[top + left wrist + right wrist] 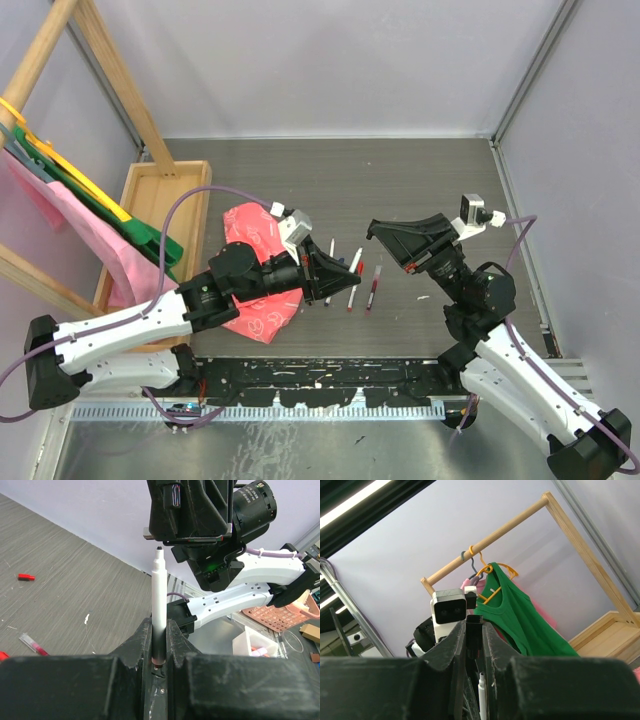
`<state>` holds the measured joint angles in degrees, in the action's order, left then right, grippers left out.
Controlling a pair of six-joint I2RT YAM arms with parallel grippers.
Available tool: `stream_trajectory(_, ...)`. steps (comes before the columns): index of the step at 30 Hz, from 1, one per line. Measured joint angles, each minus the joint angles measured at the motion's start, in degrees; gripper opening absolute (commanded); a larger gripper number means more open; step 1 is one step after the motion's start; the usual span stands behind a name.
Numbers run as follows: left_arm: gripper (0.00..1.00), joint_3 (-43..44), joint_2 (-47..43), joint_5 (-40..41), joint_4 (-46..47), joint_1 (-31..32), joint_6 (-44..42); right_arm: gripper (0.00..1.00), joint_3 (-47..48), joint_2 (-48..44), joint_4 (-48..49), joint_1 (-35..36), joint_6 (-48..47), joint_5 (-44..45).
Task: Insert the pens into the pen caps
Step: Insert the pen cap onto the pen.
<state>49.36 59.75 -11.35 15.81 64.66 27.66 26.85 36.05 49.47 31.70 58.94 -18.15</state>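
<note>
My left gripper [159, 626] is shut on the lower barrel of a white pen [159, 595], whose dark tip points up at the right gripper [190, 535] just beyond it. My right gripper [474, 626] is shut on a small black pen cap [474, 630], with the pen's tip [481, 684] showing a little below the cap and apart from it. From above, the left gripper [340, 268] and the right gripper [372, 232] face each other over the table's middle. Loose pens [372, 290] lie under them. A red cap [26, 577] lies on the table.
A pink patterned cloth [255, 275] lies under the left arm. A wooden tray [160, 205] and a wooden rack with green and pink garments [70, 190] stand at the left. Grey walls close the table's back and right side.
</note>
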Motion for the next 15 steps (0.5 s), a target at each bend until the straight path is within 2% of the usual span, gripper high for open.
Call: stream_trajectory(15, 0.00, 0.72, 0.02, 0.00, -0.68, 0.00, -0.74, 0.00, -0.26, 0.26, -0.26, 0.39, 0.24, 0.02)
